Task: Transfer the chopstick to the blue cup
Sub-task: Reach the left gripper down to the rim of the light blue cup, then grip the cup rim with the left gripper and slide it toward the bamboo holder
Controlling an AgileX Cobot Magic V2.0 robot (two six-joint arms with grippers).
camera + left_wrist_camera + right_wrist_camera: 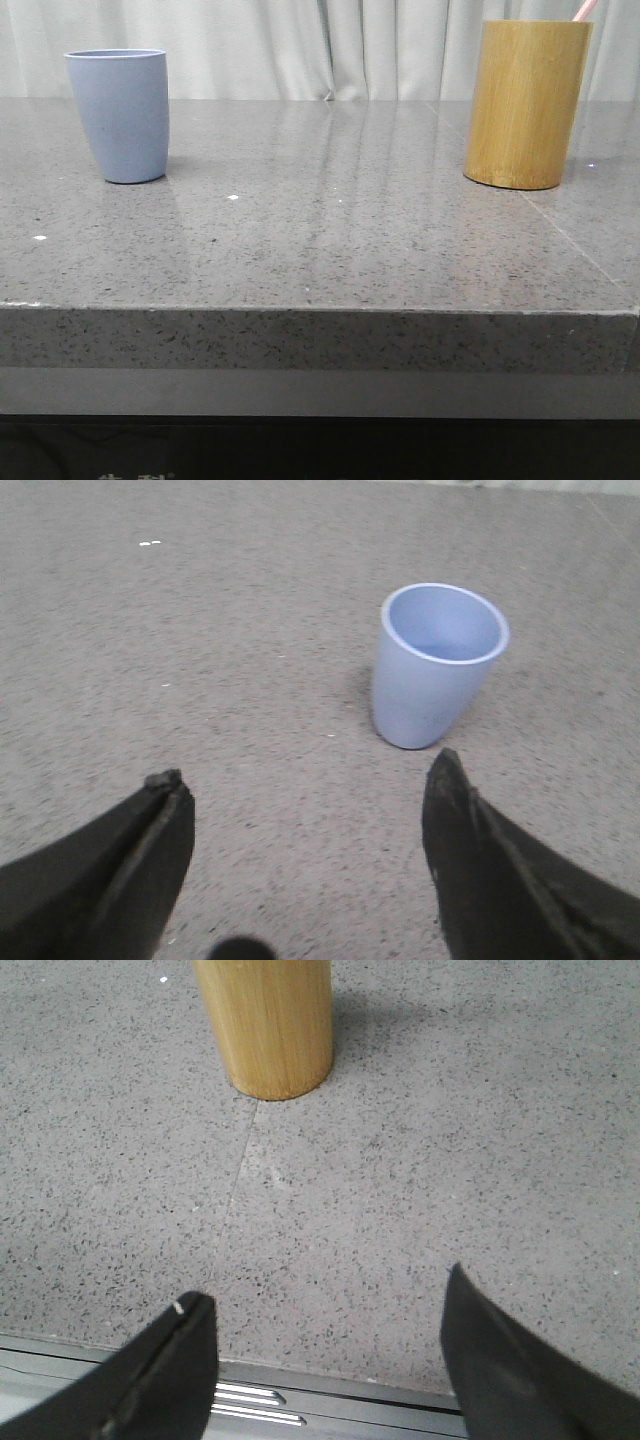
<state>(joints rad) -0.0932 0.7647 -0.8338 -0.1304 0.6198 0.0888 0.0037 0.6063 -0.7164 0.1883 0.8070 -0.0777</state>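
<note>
A pink chopstick (586,9) stands in a bamboo holder (526,104), with just its tip poking above the rim. It looks light, stiff, thin and probably slick, so that exposed tip seems the place to pinch. The blue cup (120,115) sits well apart from the holder, bare counter (330,230) between. Left gripper (305,780) and right gripper (325,1305) are spread wide, holding nothing.

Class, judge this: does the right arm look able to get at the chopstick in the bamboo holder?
Probably yes. The right gripper is open, bare table separates it from the bamboo holder, and the chopstick pokes above the rim.
</note>
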